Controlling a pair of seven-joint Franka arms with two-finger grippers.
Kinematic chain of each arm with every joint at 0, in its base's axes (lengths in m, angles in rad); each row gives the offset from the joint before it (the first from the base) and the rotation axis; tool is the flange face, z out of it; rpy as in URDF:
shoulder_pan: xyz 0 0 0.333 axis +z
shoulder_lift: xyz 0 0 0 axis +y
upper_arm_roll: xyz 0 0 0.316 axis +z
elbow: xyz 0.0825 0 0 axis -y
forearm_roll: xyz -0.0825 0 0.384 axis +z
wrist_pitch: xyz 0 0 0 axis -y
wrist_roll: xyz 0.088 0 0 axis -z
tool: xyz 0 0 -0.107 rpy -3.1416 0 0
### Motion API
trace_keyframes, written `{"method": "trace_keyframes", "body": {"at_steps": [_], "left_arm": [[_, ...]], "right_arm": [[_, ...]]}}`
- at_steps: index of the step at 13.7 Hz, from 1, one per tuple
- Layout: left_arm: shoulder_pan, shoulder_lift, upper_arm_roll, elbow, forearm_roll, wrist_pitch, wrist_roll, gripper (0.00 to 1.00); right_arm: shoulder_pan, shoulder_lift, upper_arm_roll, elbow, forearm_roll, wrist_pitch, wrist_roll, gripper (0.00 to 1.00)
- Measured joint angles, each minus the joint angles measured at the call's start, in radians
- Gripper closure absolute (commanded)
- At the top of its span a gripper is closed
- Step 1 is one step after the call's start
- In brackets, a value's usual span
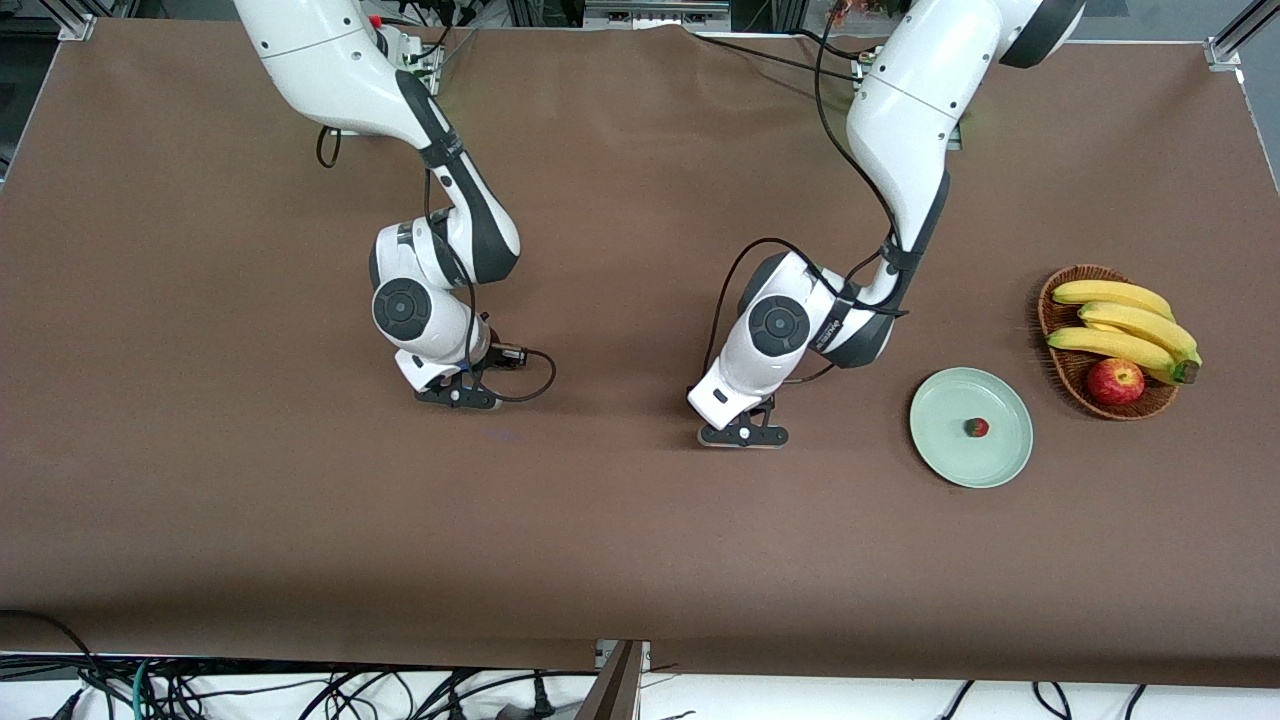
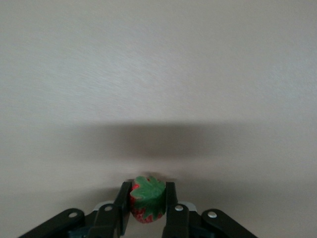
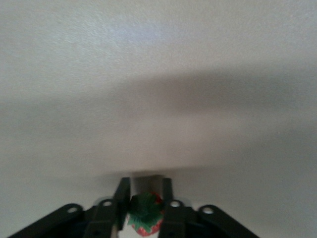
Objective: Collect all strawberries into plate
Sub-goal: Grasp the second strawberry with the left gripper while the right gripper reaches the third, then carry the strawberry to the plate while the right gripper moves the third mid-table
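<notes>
The plate [image 1: 971, 427] lies at the left arm's end of the counter [image 1: 250, 520] and carries one strawberry [image 1: 976, 427]. Nearest the plate, the left hand [image 1: 742, 436] hangs low over bare counter, pinching a second berry [image 2: 147, 199]. The right hand [image 1: 456, 396], well apart from the plate, grips what looks like the third berry [image 3: 145, 214]. The left arm has the shorter carry.

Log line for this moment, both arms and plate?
left gripper: shut on strawberry | right gripper: shut on strawberry | plate: one strawberry
</notes>
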Motion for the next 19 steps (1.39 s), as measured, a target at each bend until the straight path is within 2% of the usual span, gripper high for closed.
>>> {"method": "trace_keyframes", "body": {"at_steps": [3, 5, 8, 11, 14, 16, 18, 19], "left_arm": [[0.006, -0.082, 0.066, 0.009, 0.016, -0.143, 0.038, 1.0], [0.026, -0.148, 0.115, 0.011, 0.037, -0.256, 0.164, 1.0], [0.132, -0.207, 0.137, 0.01, 0.042, -0.388, 0.435, 1.0], [0.255, -0.214, 0.138, 0.002, 0.042, -0.465, 0.639, 1.0], [0.338, -0.208, 0.137, -0.049, 0.042, -0.476, 0.774, 1.0], [0.377, -0.192, 0.137, -0.106, 0.042, -0.441, 0.814, 1.0], [0.404, -0.173, 0.137, -0.174, 0.042, -0.339, 0.843, 1.0], [0.409, -0.167, 0.135, -0.209, 0.042, -0.288, 0.849, 0.93]], "right_arm": [[0.0, -0.046, -0.022, 0.03, 0.0, -0.108, -0.003, 0.77], [-0.003, -0.068, -0.049, 0.111, 0.0, -0.242, -0.007, 0.76], [-0.014, -0.073, -0.058, 0.28, 0.008, -0.403, -0.004, 0.76], [-0.008, -0.025, -0.039, 0.388, 0.05, -0.411, 0.1, 0.76], [0.024, 0.113, 0.034, 0.536, 0.056, -0.294, 0.307, 0.74], [0.057, 0.203, 0.099, 0.588, 0.056, -0.096, 0.453, 0.74], [0.122, 0.281, 0.124, 0.603, 0.056, 0.11, 0.585, 0.71], [0.162, 0.315, 0.125, 0.606, 0.056, 0.194, 0.641, 0.67]]}}
